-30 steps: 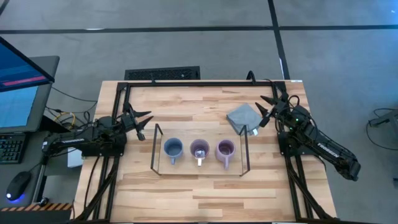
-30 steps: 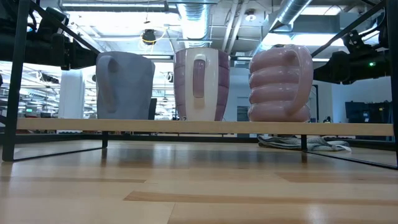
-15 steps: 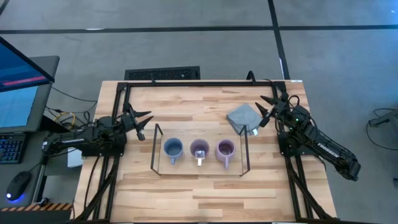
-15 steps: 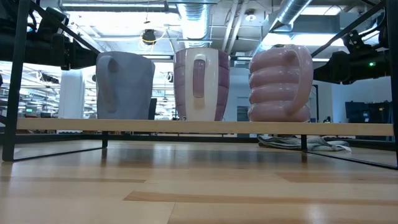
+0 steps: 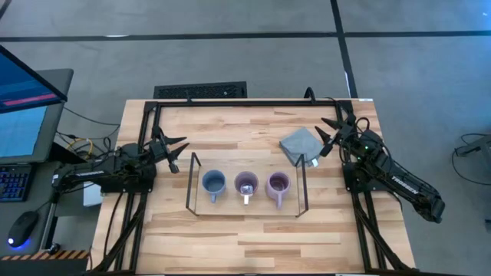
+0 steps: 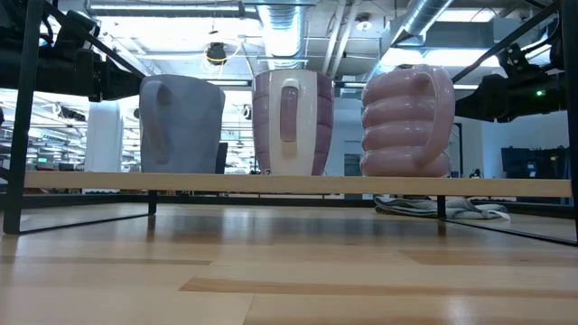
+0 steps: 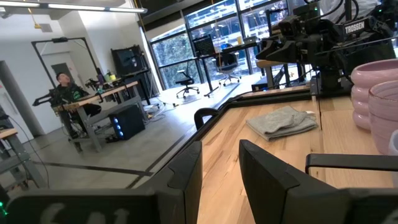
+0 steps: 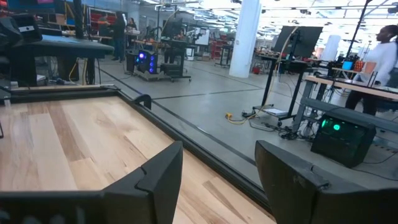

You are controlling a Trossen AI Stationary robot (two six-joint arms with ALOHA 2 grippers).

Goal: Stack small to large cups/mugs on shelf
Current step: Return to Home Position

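Folded grey cloth (image 5: pixel 299 145) on the wooden table (image 5: pixel 253 238) (1 monitor (image 5: pixel 23 107) alongside)

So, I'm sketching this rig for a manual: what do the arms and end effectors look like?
The left arm and right arm are black, with white lettering along one link. The left end effector and right end effector each carry two dark, angular fingers.

High view: flat, even overhead light on the table (image 5: pixel 253 230), shadows faint and soft. Low view is backlit by ceiling lamps (image 6: pixel 215 54): blue-grey mug (image 6: pixel 181 125) shaded on its near face, dark band under the shelf (image 6: pixel 289 181). Windows (image 7: pixel 217 31) glare white in the left wrist view.
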